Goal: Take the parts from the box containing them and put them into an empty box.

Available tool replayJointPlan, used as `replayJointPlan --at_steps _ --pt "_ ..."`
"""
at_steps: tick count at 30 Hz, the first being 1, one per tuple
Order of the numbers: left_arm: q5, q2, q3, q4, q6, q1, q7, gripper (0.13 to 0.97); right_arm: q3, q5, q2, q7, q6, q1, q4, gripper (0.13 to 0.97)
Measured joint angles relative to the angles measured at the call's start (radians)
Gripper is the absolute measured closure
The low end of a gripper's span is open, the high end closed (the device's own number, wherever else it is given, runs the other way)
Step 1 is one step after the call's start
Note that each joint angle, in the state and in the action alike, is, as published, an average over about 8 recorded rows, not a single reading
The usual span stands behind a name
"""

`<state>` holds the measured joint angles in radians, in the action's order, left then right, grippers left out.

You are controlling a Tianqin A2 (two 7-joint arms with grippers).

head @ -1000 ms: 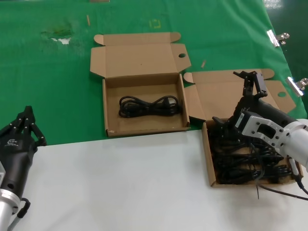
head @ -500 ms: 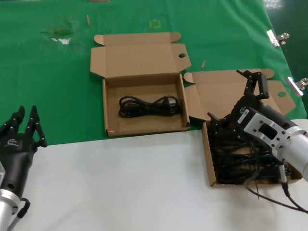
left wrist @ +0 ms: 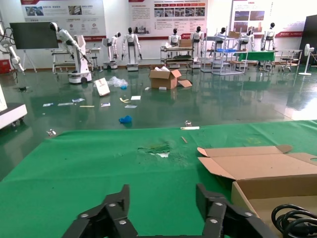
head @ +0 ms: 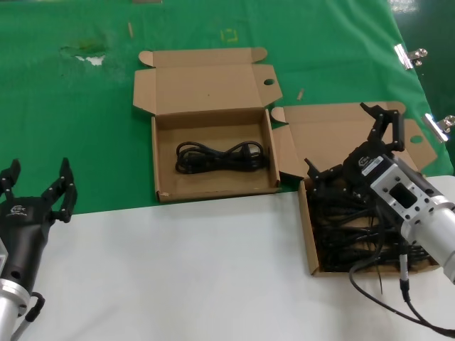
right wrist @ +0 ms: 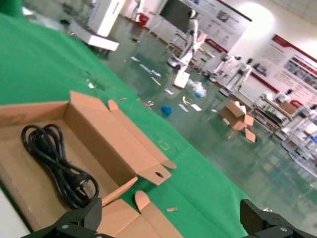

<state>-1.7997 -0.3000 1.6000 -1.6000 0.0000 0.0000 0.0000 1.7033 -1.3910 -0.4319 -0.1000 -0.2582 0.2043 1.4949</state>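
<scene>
Several black power cords [head: 355, 229] lie piled in the right cardboard box [head: 306, 238]. One cord bundle [head: 222, 156] lies in the middle box [head: 162, 160]. My right gripper [head: 352, 145] is open wide and empty, over the far end of the right box. My left gripper [head: 37, 188] is open and empty at the near left, over the edge of the green cloth. The left wrist view shows its fingers [left wrist: 116, 203] apart, with the middle box [left wrist: 257, 168] beyond. The right wrist view shows that gripper [right wrist: 171, 223] spread wide, with the single cord [right wrist: 54, 163] in its box [right wrist: 99, 124].
Both boxes have their lids folded back onto the green cloth [head: 71, 106]. White tabletop [head: 178, 270] fills the front. Metal binder clips [head: 409, 55] sit at the far right edge. A thin black cable [head: 384, 298] hangs from my right arm.
My left gripper's fingers have spread from nearly shut to partly open. My right gripper has turned somewhat over the full box, staying open.
</scene>
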Motion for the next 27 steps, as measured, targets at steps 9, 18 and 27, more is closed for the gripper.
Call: replayJointPlan --at_steps 9,18,27 --pt "0.000 0.000 0.000 0.000 0.000 0.000 0.000 0.464 -0.019 -0.076 0.025 0.018 0.048 -0.038 0.020 0.129" --pt "0.000 0.000 0.000 0.000 0.000 0.000 0.000 0.353 -0.039 -0.153 0.049 0.037 0.096 -0.077 0.039 0.129" --pt "0.000 0.000 0.000 0.000 0.000 0.000 0.000 0.218 -0.058 -0.228 0.074 0.056 0.144 -0.114 0.059 0.129"
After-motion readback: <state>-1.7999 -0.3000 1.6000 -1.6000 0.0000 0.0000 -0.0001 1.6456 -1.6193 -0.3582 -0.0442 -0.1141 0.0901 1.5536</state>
